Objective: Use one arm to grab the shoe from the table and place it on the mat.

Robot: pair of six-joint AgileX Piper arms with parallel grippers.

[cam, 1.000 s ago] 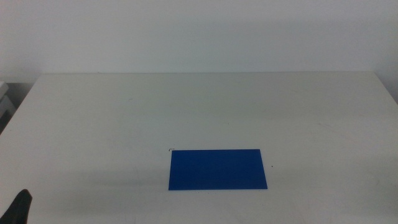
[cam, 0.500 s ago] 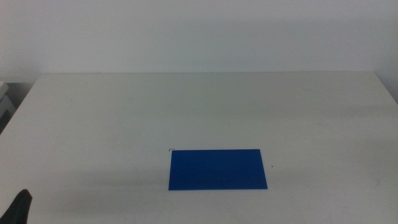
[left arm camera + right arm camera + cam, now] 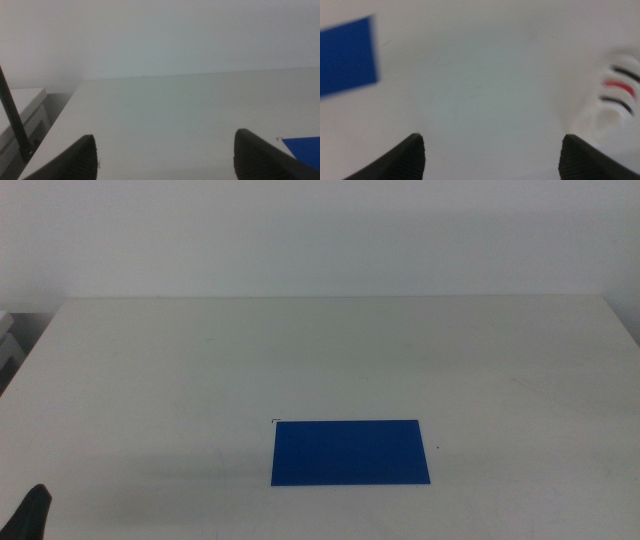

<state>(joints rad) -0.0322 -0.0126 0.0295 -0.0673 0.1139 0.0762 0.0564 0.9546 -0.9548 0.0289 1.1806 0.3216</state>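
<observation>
The dark-blue mat [image 3: 350, 451] lies flat on the off-white table [image 3: 300, 350], near the front and slightly right of centre. The shoe does not show in the middle view. In the right wrist view the white shoe [image 3: 612, 100] with black and red straps sits on the table just beyond my right gripper [image 3: 492, 140], to one side of it. That gripper is open and holds nothing, and a corner of the mat [image 3: 345, 55] shows on the other side. My left gripper [image 3: 165, 142] is open and empty, its tip [image 3: 30, 515] raised above the table at the front left corner.
A white box-like object [image 3: 8, 345] stands off the table's left edge, also seen in the left wrist view [image 3: 20, 115] with a straight black pole [image 3: 12, 120] in front of it. A plain wall rises behind the table's far edge.
</observation>
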